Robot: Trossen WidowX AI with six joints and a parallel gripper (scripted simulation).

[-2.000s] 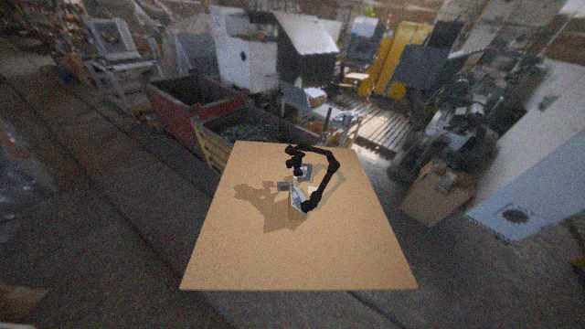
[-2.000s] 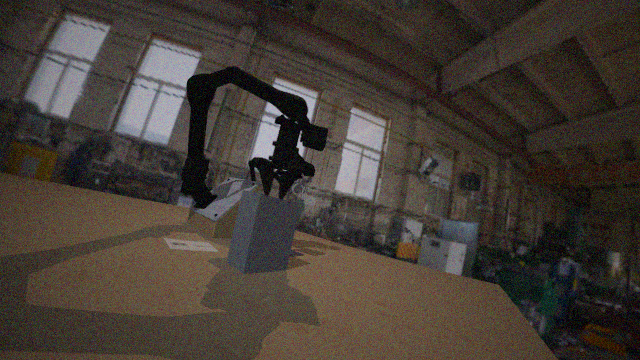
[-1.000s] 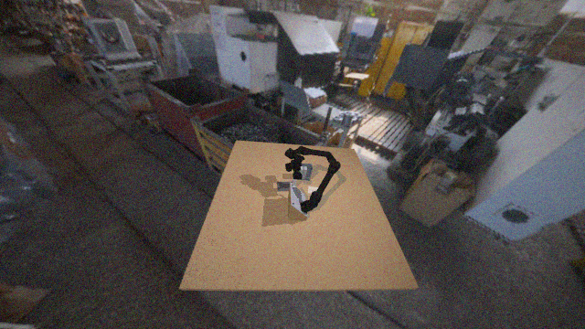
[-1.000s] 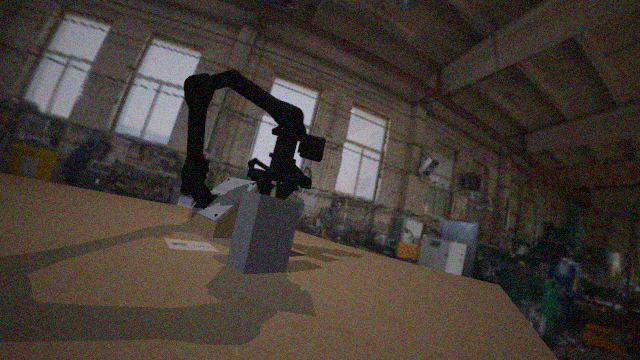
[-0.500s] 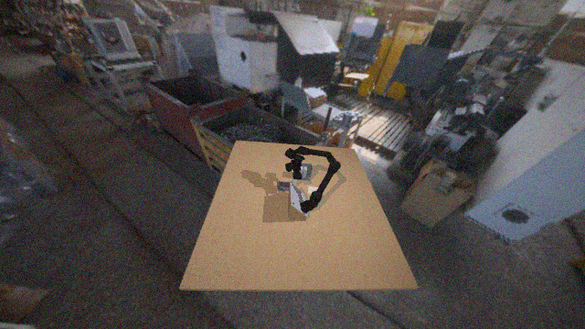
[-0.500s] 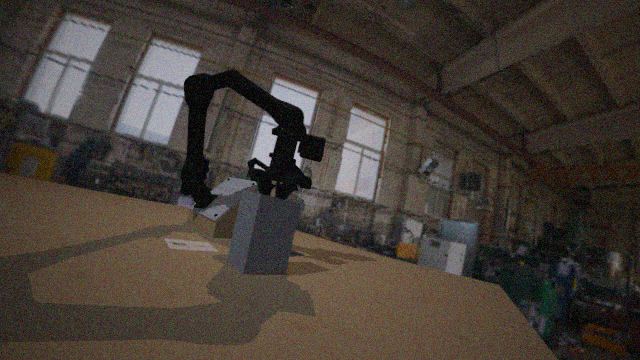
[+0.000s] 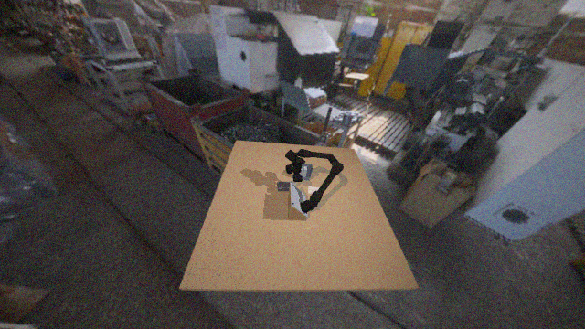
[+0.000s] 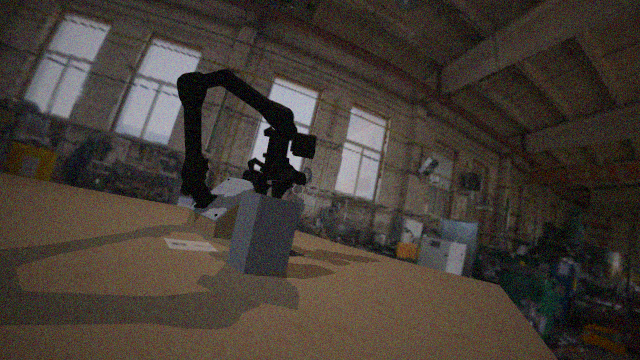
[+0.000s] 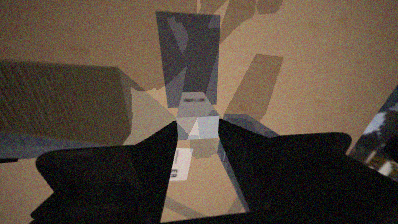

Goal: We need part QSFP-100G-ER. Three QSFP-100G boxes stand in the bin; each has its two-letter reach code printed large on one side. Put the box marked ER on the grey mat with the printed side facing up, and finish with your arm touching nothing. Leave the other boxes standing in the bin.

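Pincer (image 7: 298,177) (image 8: 270,192) (image 9: 197,124) at bin (image 7: 309,171) (image 8: 265,235), pinching a pale box (image 9: 198,131).
Code illegible, so ER unconfirmed; grey mat (image 7: 283,185) (image 9: 192,55) lies on the tabletop (image 7: 297,256) (image 8: 400,310) (image 9: 300,100).

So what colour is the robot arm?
Black all over; the exterior view shows it best.

The arm (image 7: 339,167) (image 8: 192,120) is black, the tabletop (image 7: 297,256) (image 8: 400,300) (image 9: 115,30) tan.
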